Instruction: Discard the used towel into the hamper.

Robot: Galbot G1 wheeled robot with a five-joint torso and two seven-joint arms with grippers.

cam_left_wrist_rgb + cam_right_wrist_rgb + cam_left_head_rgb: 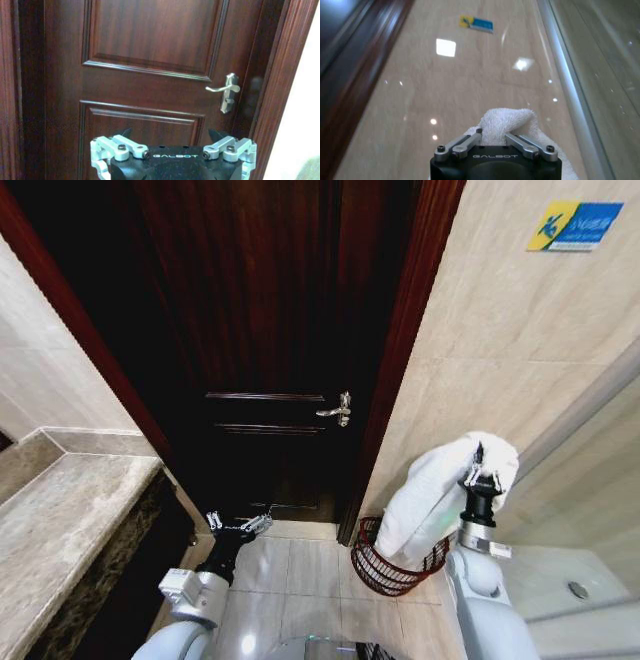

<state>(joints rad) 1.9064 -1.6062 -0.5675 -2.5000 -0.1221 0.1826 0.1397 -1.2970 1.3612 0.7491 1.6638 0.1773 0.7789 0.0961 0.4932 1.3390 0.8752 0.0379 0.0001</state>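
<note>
A white towel (438, 492) hangs from my right gripper (479, 463), which is shut on its top fold at about the height of the door's lower panel. The towel's lower end droops into the mouth of the hamper (385, 568), a small round dark reddish-brown wire basket on the floor by the door frame. In the right wrist view the towel (506, 120) bunches between the shut fingers (468, 141). My left gripper (239, 524) hangs low in front of the door, open and holding nothing; its fingers (104, 152) stand wide apart in the left wrist view.
A dark wooden door (270, 330) with a silver lever handle (338, 410) faces me. A marble counter (60, 530) runs along my left. Beige tiled wall (520, 360) with a blue and yellow sign (575, 225) stands on the right, the tiled floor (300, 580) below.
</note>
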